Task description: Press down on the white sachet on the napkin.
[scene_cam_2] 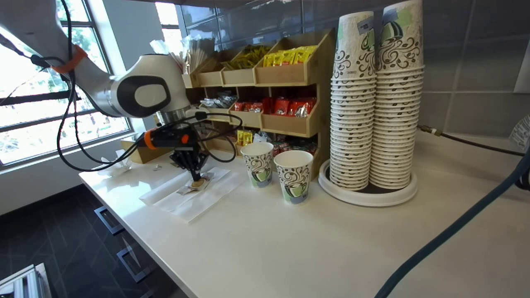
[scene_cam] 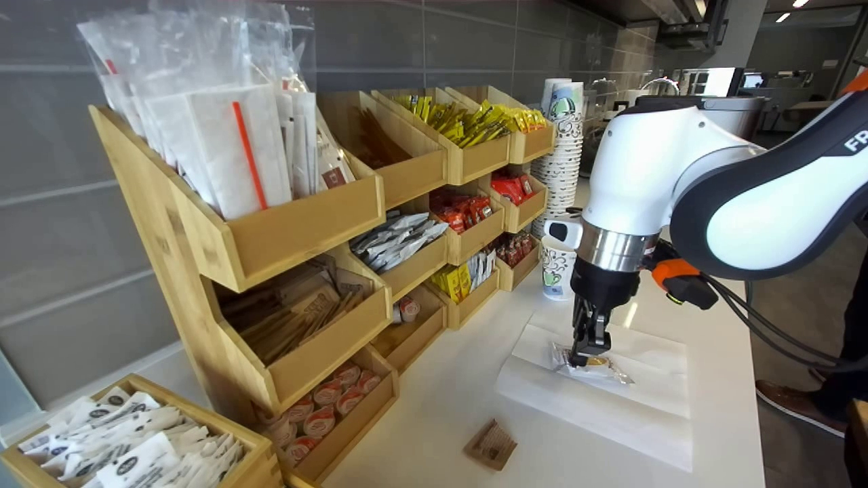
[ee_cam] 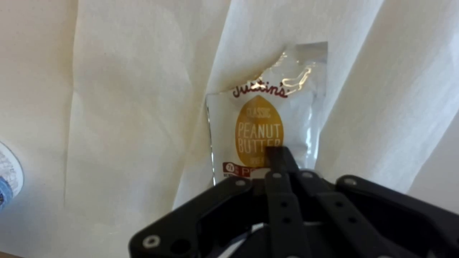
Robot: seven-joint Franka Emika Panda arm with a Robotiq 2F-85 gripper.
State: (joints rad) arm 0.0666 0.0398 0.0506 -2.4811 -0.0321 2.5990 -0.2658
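Because the small, oblong white foil sachet (ee_cam: 260, 122) with its tan-brown oval looks torn along one end, the press calls for a slow, straight-down push, firm enough to flatten it but not so sharp that anything left inside spurts out. The black jointed pincer (ee_cam: 278, 153) is pressed together, with nothing visibly pinched in it, which makes a narrow, blunt tip; I would hold that tip upright and load it squarely, since any sideways drag could skid on the slick foil or ruck the creased, rectangular white paper napkin (scene_cam: 603, 404) beneath.

The sachet lies on its broad side on the napkin, which is spread on the glossy white desk (scene_cam_2: 265, 248). It sits directly under the pincer: in the wrist view the tip covers the lower right edge of the oval, with the torn end beyond it. In both exterior views the tip appears to touch the foil, though how hard cannot be told.
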